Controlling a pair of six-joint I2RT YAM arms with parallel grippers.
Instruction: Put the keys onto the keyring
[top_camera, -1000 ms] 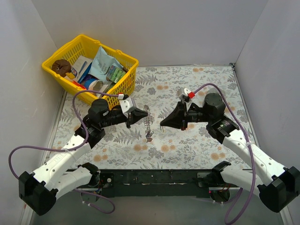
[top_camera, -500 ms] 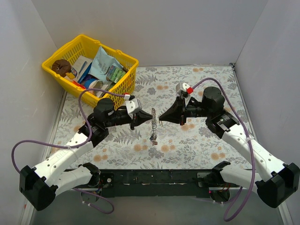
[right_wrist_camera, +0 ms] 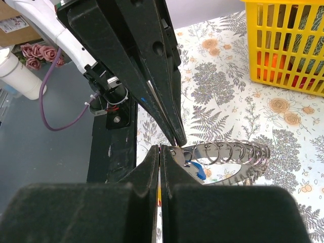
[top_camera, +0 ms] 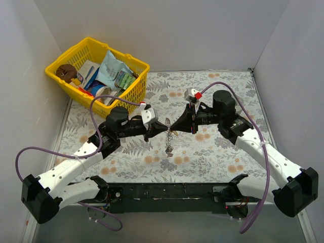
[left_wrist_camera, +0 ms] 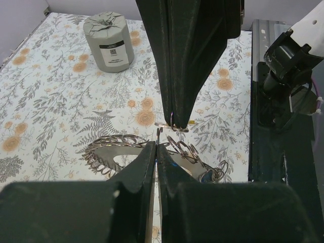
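The left gripper [left_wrist_camera: 156, 147] fills the bottom edge, its dark jaws pressed together on a thin sliver of metal that rises from the keyring [left_wrist_camera: 117, 152]. The toothed ring is held tilted high above the floral worktop [left_wrist_camera: 55, 101], with a row of small wire rings along its rim and a blue key head [left_wrist_camera: 205, 175] showing at its right end. From the side, the right gripper [left_wrist_camera: 172, 123] points nearly level, its jaws closed on a small wire loop [left_wrist_camera: 167, 126] with a yellow speck beside it. A grey cylinder [left_wrist_camera: 108, 41] stands upright, well apart, at the far left.
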